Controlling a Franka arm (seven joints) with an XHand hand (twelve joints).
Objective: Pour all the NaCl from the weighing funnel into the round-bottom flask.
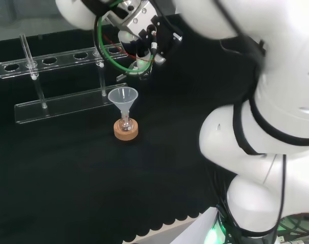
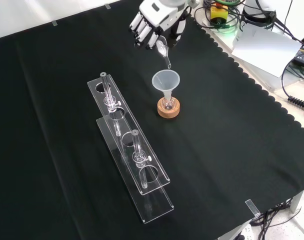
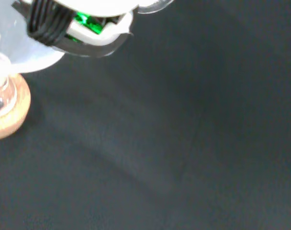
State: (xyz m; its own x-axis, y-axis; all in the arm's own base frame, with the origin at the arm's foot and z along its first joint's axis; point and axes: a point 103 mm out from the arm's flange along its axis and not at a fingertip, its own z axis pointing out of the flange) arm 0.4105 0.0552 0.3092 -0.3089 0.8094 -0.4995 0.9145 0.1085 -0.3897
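The black cloth (image 2: 232,150) lies bare on the front view's right, with lots of room to pass. On the left stands a clear rack (image 2: 127,145) (two glass tubes stick up). The funnel (image 2: 165,80) and flask (image 2: 168,104) on the cork ring (image 2: 169,109) stand just beside it.

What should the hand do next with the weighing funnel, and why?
Probably ease the hand toward the funnel on the flask. In the front view its fingers pinch the weighing funnel, spout down, above and just beyond that rim, so pouring now might miss.

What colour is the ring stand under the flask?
Light brown cork; the cork ring shows best in the front view.
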